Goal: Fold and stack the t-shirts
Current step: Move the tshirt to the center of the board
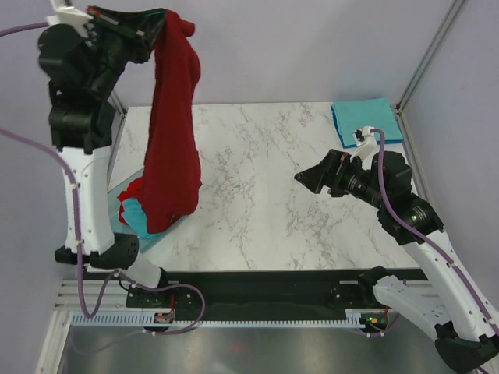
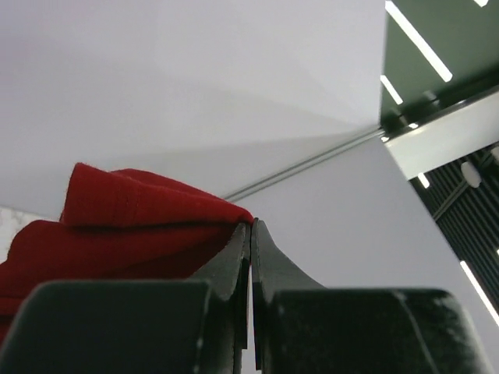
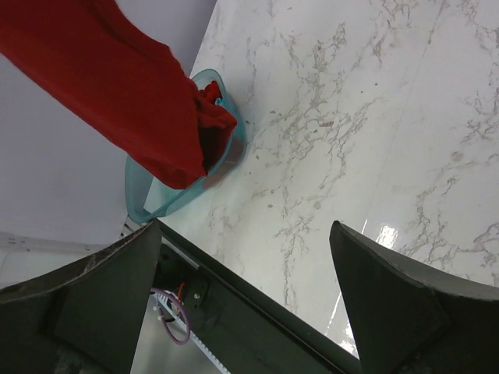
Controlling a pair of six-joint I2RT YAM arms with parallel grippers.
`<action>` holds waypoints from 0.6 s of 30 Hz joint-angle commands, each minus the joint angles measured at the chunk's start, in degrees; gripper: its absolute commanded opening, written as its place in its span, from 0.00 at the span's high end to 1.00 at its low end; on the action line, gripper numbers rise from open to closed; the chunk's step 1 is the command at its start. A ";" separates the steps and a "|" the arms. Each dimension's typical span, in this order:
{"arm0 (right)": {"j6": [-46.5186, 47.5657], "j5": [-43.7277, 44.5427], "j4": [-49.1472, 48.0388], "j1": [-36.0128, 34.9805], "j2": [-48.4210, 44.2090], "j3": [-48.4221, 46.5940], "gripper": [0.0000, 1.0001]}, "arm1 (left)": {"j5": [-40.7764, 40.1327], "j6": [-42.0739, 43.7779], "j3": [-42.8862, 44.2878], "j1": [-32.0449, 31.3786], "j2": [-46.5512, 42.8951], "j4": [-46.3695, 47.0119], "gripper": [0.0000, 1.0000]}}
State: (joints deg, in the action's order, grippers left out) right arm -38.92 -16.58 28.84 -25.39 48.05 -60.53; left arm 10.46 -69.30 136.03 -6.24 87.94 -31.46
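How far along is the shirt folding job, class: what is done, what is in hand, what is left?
Done: one teal t-shirt lies folded at the far right corner of the table. In hand: the left claw, shut, holds a dark red t-shirt high, its lower end reaching the basin; the right claw is open and empty. Left: folding this shirt, plus the red and teal shirts in the basin.

Red t-shirt (image 3: 117,86) hangs into the basin (image 3: 144,199) beside open fingers (image 3: 101,304).

Left end effector (image 1: 158,29) raised high, pinched closed; right end effector (image 1: 309,179) low, spread wide
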 commanded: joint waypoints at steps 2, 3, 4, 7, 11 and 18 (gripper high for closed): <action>2.00 1.37 -2.04 -0.10 0.11 -2.84 0.02 | 3.60 6.01 3.45 -6.32 8.02 2.55 0.98; 2.35 1.46 -2.03 -0.19 -0.06 -2.75 0.02 | 4.56 6.97 4.33 -9.03 8.73 2.46 0.98; 2.61 1.90 -2.03 -0.10 -0.24 -2.66 0.02 | 5.01 8.03 4.42 -10.71 9.09 2.46 0.98; 3.76 3.56 -1.68 -0.19 -1.03 -1.78 0.02 | 4.84 11.89 4.25 -16.60 9.27 2.81 0.98; 3.76 5.15 -1.07 -0.19 -2.00 -0.73 0.04 | 5.09 12.26 4.33 -20.82 8.30 7.79 0.98; 0.25 4.36 -1.86 -0.19 -3.14 0.06 0.06 | 4.85 9.80 4.34 -25.40 5.49 19.23 0.98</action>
State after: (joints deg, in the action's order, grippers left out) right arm -37.10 -12.99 28.88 -25.39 45.87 -60.77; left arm 15.49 -60.40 137.32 -29.67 97.76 -24.47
